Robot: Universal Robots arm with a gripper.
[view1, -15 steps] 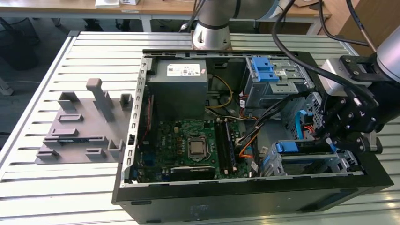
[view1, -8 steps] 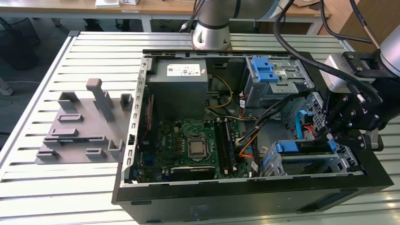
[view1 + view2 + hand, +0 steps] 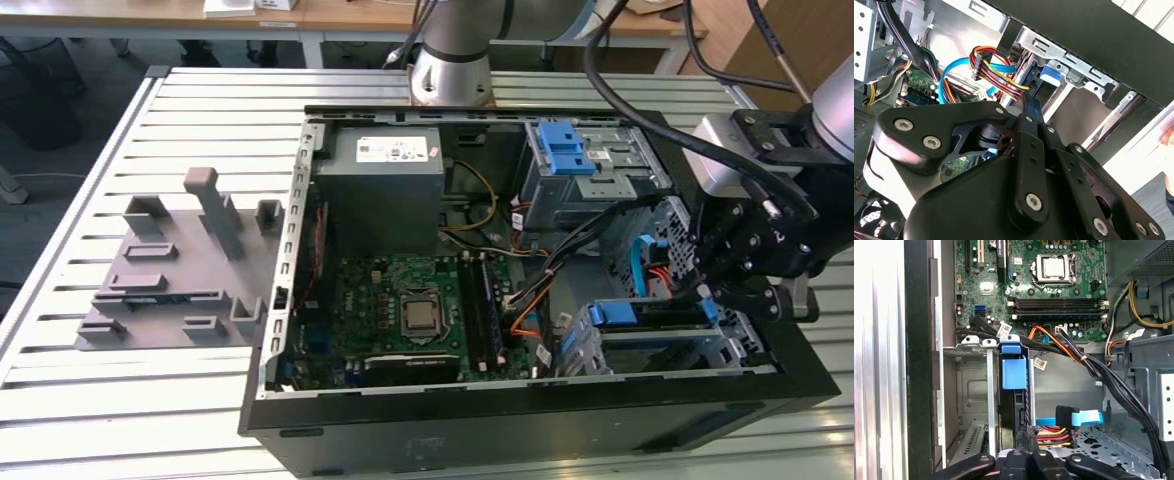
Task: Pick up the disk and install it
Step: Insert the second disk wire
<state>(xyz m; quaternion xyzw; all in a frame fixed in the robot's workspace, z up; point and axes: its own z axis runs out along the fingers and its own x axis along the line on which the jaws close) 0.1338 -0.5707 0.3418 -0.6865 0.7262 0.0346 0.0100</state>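
Note:
The disk [image 3: 617, 314] stands on edge in the drive bay at the case's front corner, on the exterior view's right. Its blue carrier tab [image 3: 1014, 374] pokes up between the bay's metal rails, with the dark drive body below it. My gripper [image 3: 703, 292] hangs with its fingers over the bay, just inside the case's right wall. In both wrist views its two black fingers lie pressed together, shut with nothing between them; the tips of the gripper [image 3: 1026, 437] sit at the disk's rear edge. In the second wrist view the gripper [image 3: 1029, 106] points toward the blue carrier [image 3: 1050, 75]. I cannot tell whether the tips touch it.
The open case holds the motherboard [image 3: 414, 310], a grey power-supply box [image 3: 387, 190] and an upper drive cage with a blue bracket [image 3: 567, 150]. Black and coloured cables [image 3: 1094, 365] and a blue flat cable [image 3: 1086, 417] run close to the bay. A grey fixture [image 3: 174, 270] lies on the slatted table.

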